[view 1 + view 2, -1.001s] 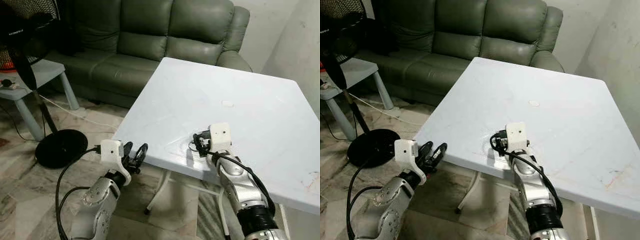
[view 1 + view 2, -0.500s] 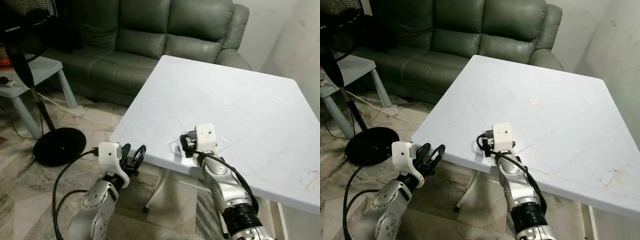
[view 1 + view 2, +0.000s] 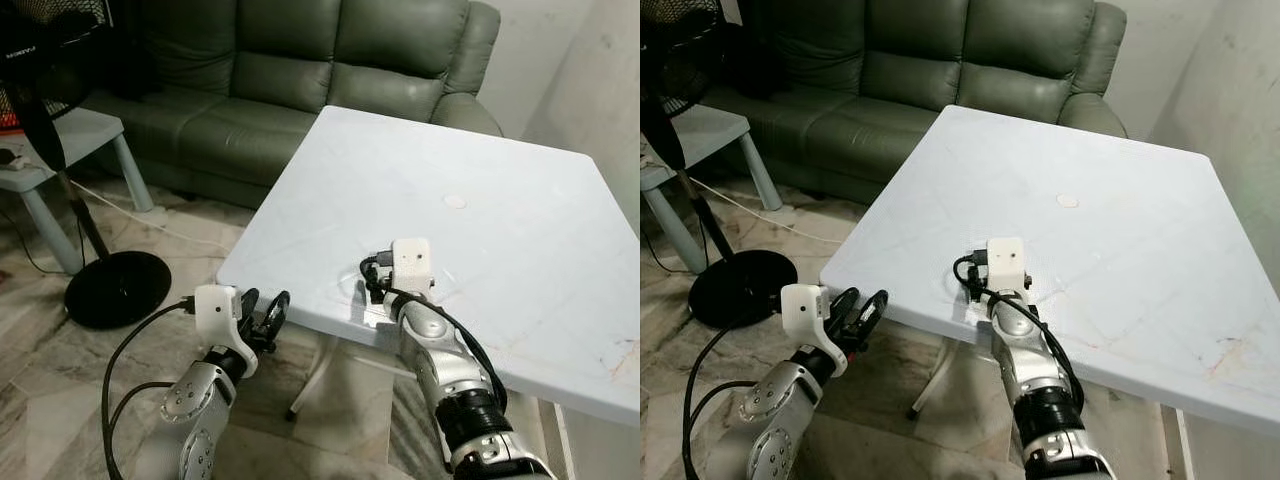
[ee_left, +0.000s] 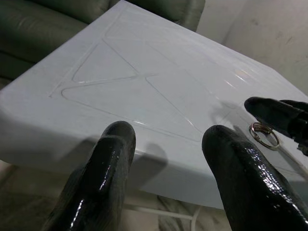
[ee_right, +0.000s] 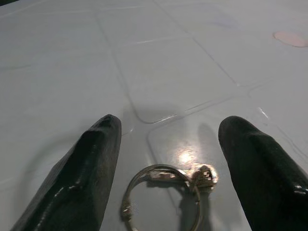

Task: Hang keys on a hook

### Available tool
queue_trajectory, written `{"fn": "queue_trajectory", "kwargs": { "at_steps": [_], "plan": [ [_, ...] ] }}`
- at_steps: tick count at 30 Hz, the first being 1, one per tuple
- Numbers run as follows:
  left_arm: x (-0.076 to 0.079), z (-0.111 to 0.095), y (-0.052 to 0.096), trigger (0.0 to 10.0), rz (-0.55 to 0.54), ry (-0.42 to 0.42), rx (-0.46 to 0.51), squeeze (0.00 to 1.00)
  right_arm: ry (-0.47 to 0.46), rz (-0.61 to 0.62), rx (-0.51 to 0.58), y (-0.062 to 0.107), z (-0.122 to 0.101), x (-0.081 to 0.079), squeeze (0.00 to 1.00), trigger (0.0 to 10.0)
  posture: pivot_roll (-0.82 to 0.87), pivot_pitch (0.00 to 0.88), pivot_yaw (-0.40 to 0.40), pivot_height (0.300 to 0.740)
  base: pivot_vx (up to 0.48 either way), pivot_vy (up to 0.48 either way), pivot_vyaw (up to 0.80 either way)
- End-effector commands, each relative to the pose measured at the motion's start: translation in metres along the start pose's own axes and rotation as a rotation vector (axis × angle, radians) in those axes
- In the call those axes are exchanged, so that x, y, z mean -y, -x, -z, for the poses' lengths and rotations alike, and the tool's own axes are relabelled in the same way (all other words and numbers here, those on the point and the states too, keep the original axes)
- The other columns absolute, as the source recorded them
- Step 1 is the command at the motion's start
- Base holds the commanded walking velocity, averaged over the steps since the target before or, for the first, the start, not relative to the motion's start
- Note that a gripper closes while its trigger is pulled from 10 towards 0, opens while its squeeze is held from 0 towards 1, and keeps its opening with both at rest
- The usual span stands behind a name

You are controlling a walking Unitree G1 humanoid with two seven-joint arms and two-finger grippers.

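Lying flat on the white plastic table [image 3: 520,230] near its front edge, one metal key ring [image 5: 161,195] sits between the right gripper's [image 5: 168,180] two spread glossy black fingers. The left gripper [image 3: 265,318], also spread, hovers off the table's corner. Both arms have shifted slightly leftward.

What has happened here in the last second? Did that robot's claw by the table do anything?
The whole picture shifted a little, so the robot's head moved. The right claw stayed low over the white table near its front edge, fingers open on either side of the key ring, which lies flat and has not been grasped. The left claw still hangs open just off the table's corner. Nothing was picked up or let go.
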State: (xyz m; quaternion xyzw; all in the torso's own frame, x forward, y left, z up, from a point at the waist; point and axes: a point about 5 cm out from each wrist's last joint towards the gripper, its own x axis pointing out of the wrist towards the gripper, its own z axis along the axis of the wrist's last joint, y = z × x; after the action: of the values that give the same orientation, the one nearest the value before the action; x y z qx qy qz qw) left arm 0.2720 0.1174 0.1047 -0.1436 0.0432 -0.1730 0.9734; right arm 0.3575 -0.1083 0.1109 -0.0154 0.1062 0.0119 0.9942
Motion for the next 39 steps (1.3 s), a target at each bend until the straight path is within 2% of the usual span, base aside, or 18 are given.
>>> {"fn": "queue_trajectory", "kwargs": {
  "at_steps": [1, 4, 6, 7, 8, 11, 13, 14, 17, 19, 20, 21, 23, 24, 25, 36, 37, 39],
  "plan": [
    [0.003, -0.002, 0.001, 10.0, 0.005, -0.005, 0.002, 0.0, 0.006, 0.032, -0.008, -0.002, 0.0, 0.006, 0.0, 10.0, 0.12, 0.102, -0.093, 0.74, 0.0, 0.0, 0.0],
    [0.003, -0.002, 0.001, 10.0, 0.004, -0.005, 0.001, 0.0, 0.008, 0.044, -0.019, -0.002, 0.002, 0.009, 0.0, 9.8, 0.12, 0.106, -0.093, 0.74, 0.0, 0.0, 0.0],
    [0.003, -0.002, 0.001, 10.0, 0.002, -0.004, 0.0, 0.0, 0.016, 0.05, -0.029, -0.002, 0.004, 0.011, 0.0, 9.2, 0.12, 0.109, -0.093, 0.74, 0.0, 0.0, 0.0],
    [0.003, -0.002, 0.001, 10.0, 0.0, -0.005, 0.0, 0.0, 0.015, 0.05, -0.035, -0.003, 0.005, 0.011, 0.0, 7.9, 0.12, 0.109, -0.093, 0.74, 0.0, 0.0, 0.0],
    [0.002, -0.002, 0.002, 10.0, -0.003, -0.005, 0.0, 0.0, 0.019, 0.051, -0.041, -0.002, 0.007, 0.012, 0.0, 5.5, 0.12, 0.112, -0.093, 0.74, 0.0, 0.0, 0.0],
    [0.002, -0.002, 0.002, 10.0, -0.007, -0.004, -0.002, 0.0, 0.028, 0.047, -0.062, -0.002, 0.012, 0.014, 0.0, 3.5, 0.12, 0.113, -0.092, 0.74, 0.0, 0.0, 0.0],
    [0.002, -0.002, 0.002, 10.0, -0.006, -0.004, -0.002, 0.0, 0.031, 0.049, -0.057, -0.001, 0.012, 0.014, 0.0, 3.2, 0.12, 0.115, -0.092, 0.74, 0.0, 0.0, 0.0],
    [0.002, -0.002, 0.002, 10.0, -0.007, -0.003, -0.002, 0.0, 0.01, 0.046, -0.049, 0.0, 0.012, 0.014, 0.0, 0.0, 0.12, 0.116, -0.09, 0.74, 0.0, 0.0, 0.0],
    [0.002, -0.002, 0.002, 10.0, -0.007, -0.003, -0.002, 0.0, 0.011, 0.054, -0.059, -0.001, 0.012, 0.016, 0.0, 0.3, 0.12, 0.118, -0.089, 0.74, 0.0, 0.0, 0.0],
    [0.002, -0.002, 0.002, 10.0, -0.008, -0.002, -0.003, 0.0, 0.015, 0.056, -0.057, -0.001, 0.012, 0.017, 0.0, 1.7, 0.12, 0.118, -0.089, 0.74, 0.0, 0.0, 0.0],
    [0.002, -0.002, 0.002, 10.0, -0.007, -0.002, -0.003, 0.0, 0.009, 0.054, -0.054, -0.001, 0.012, 0.017, 0.0, 0.2, 0.12, 0.12, -0.088, 0.74, 0.0, 0.0, 0.0],
    [0.002, -0.002, 0.002, 10.0, -0.007, -0.003, -0.003, 0.0, -0.001, 0.051, -0.051, -0.001, 0.012, 0.017, 0.0, 0.2, 0.12, 0.12, -0.088, 0.74, 0.0, 0.0, 0.0],
    [0.002, -0.003, 0.002, 10.0, -0.007, -0.002, -0.002, 0.0, 0.003, 0.05, -0.053, -0.001, 0.012, 0.017, 0.0, 3.5, 0.12, 0.121, -0.088, 0.74, 0.0, 0.0, 0.0],
    [0.002, -0.003, 0.001, 10.0, -0.008, -0.001, -0.002, 0.0, -0.016, 0.038, -0.055, -0.001, 0.012, 0.017, 0.0, 9.1, 0.12, 0.121, -0.088, 0.74, 0.0, 0.0, 0.0],
    [0.002, -0.003, 0.001, 10.0, -0.009, -0.001, -0.001, 0.0, -0.015, 0.035, -0.041, -0.001, 0.01, 0.017, 0.0, 10.0, 0.12, 0.124, -0.087, 0.74, 0.0, 0.0, 0.0],
    [0.002, -0.003, 0.0, 10.0, -0.01, 0.001, -0.002, 0.0, -0.05, 0.021, 0.027, -0.001, 0.003, 0.02, 0.0, 10.0, 0.11, 0.125, -0.087, 0.74, 0.0, 0.0, 0.0],
    [0.002, -0.002, 0.0, 10.0, -0.01, 0.002, -0.002, 0.0, -0.125, 0.012, 0.033, -0.001, 0.003, 0.021, 1.0, 10.0, 0.11, 0.127, -0.087, 0.74, 0.0, 0.0, 0.0],
    [0.002, -0.003, -0.001, 10.0, -0.009, 0.001, -0.002, 0.0, -0.089, 0.042, 0.017, -0.002, 0.003, 0.025, 1.0, 10.0, 0.11, 0.127, -0.086, 0.74, 0.0, 0.0, 0.0]
  ]
}}
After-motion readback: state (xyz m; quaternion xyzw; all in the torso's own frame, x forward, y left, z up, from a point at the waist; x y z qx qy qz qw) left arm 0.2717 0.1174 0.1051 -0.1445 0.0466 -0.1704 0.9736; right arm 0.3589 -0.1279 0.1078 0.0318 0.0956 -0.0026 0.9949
